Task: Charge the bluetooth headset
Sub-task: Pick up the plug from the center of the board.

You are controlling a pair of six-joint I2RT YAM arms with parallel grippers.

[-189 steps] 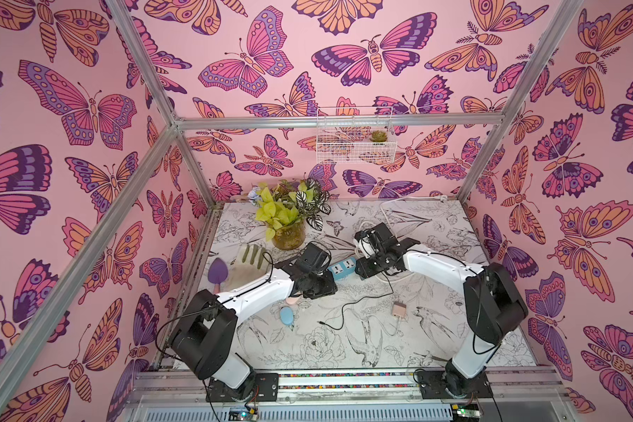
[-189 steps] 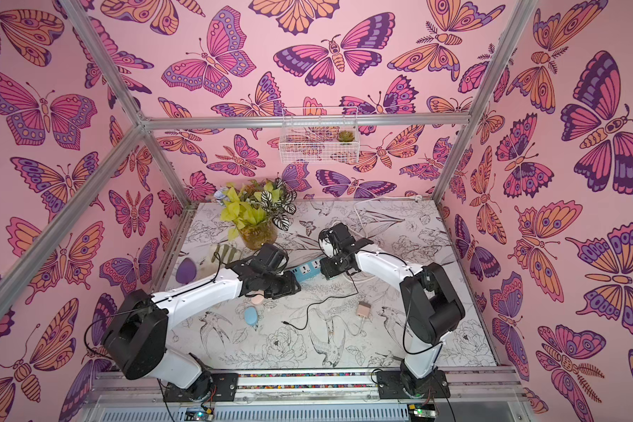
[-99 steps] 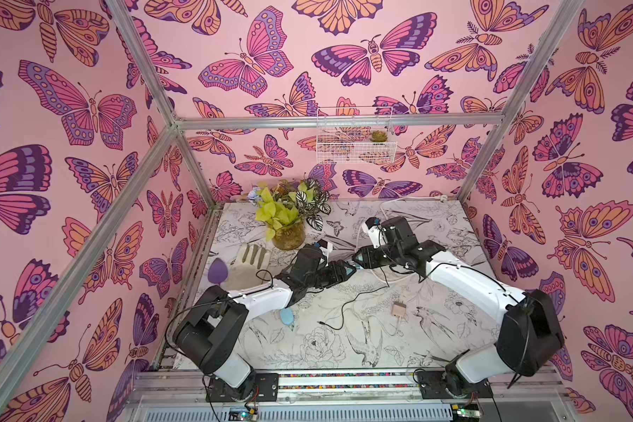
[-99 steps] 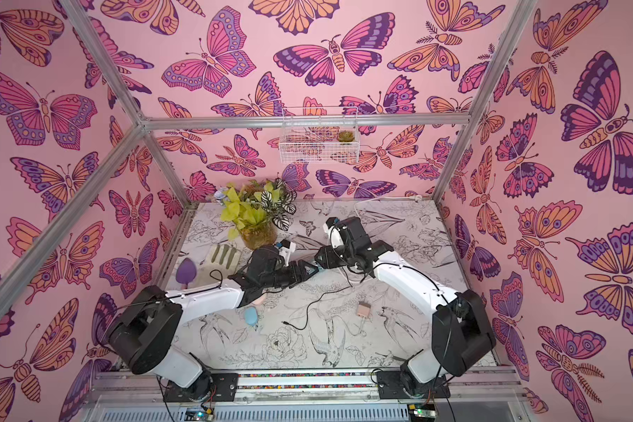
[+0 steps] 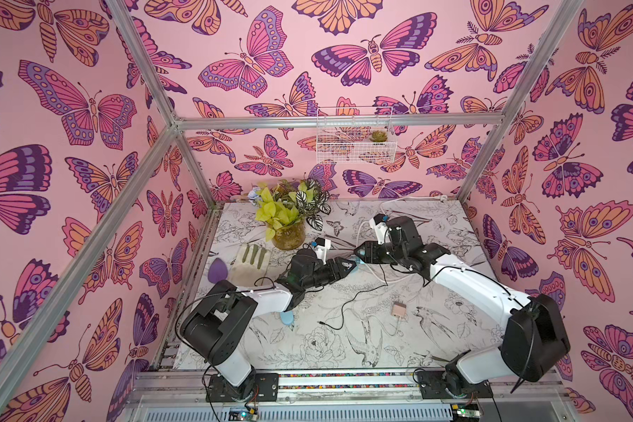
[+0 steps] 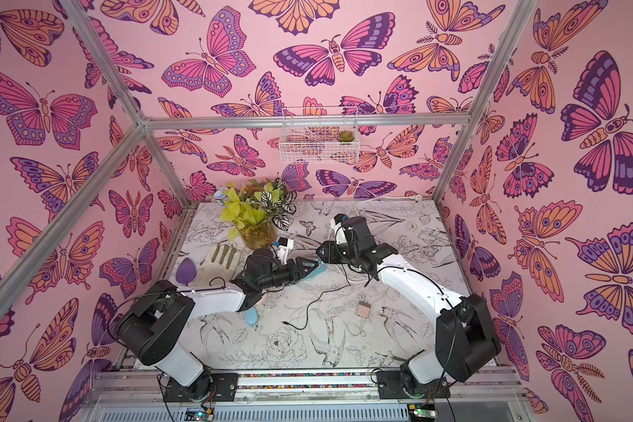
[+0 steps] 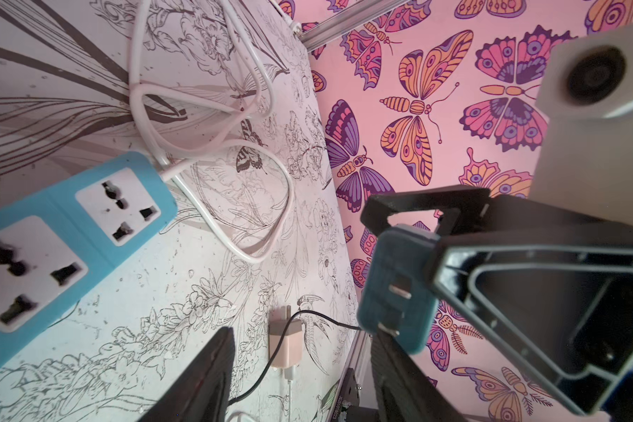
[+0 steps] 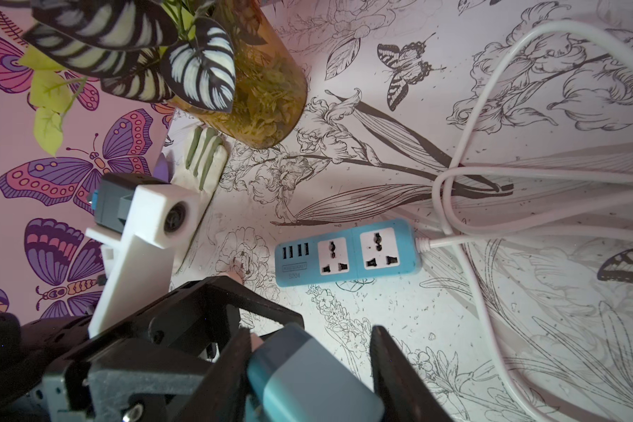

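Now right jaws grasp one teal adapter (image 8: pixel 307 372), left jaws gape empty; one pink adapter (image 5: pixel 398 310), one power strip (image 8: pixel 295 268) below

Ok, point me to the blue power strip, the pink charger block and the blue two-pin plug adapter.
blue power strip (image 8: pixel 294 263), right wrist view, USB end.
pink charger block (image 7: pixel 285 345), left wrist view, body.
blue two-pin plug adapter (image 7: pixel 393 308), left wrist view, face between pins.

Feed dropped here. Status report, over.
Left gripper open, empty. Right gripper shut on blue adapter, prongs exposed. Power strip sockets both free; white cord looped beside it, clear of sockets.
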